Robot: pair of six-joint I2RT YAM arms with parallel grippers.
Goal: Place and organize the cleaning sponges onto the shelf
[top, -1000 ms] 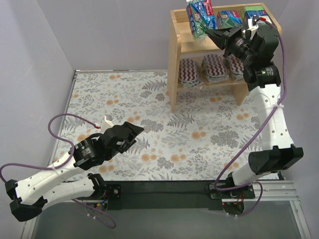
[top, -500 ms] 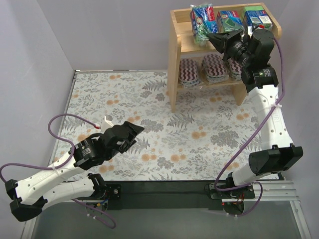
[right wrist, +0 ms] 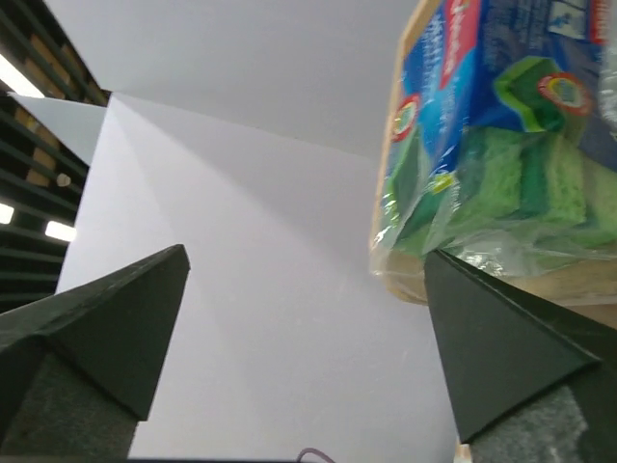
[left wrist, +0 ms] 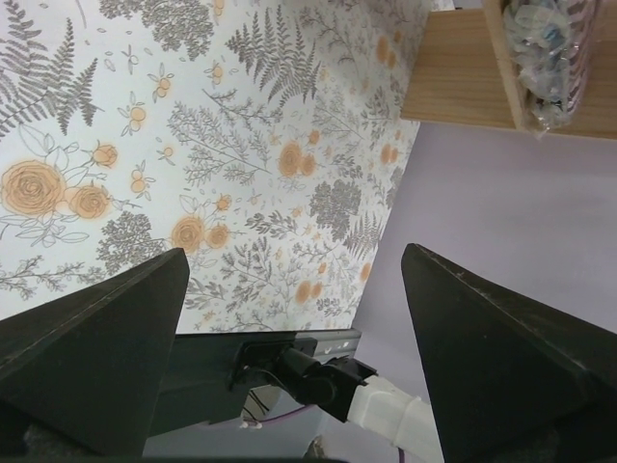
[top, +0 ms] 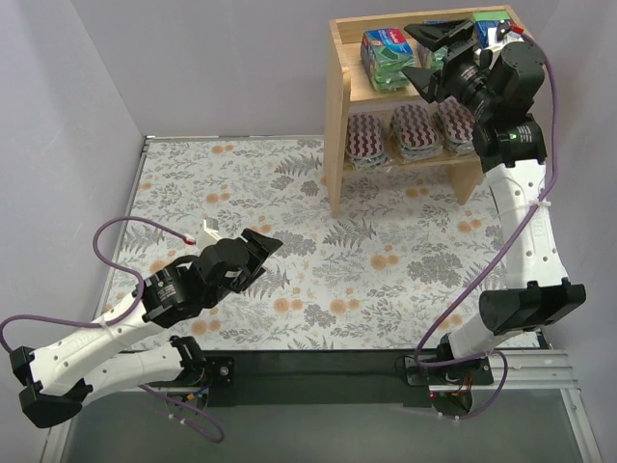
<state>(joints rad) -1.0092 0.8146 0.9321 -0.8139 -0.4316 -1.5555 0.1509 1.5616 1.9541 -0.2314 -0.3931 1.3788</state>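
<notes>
The wooden shelf (top: 337, 92) stands at the far right of the table. On its top tier lies a green sponge pack (top: 386, 53) with a blue-red label. My right gripper (top: 424, 55) stands open just right of it and holds nothing. In the right wrist view that pack (right wrist: 501, 135) fills the upper right, beside the right gripper (right wrist: 306, 253). More packs (top: 492, 16) peek out behind the arm. Three striped oval pads (top: 415, 130) sit on the lower tier. My left gripper (top: 260, 253) hovers open and empty over the near left of the mat, also open in its own view (left wrist: 294, 251).
A floral mat (top: 289, 193) covers the table, with grey walls at the left and back. The left wrist view shows the mat (left wrist: 193, 145), the shelf's side (left wrist: 463, 68) at top right and the right arm's base (left wrist: 328, 376). Purple cables trail from both arms.
My right gripper has opened and let go of the green pack, which went from tilted on end to lying on the top tier. The left jaws have widened a little.
</notes>
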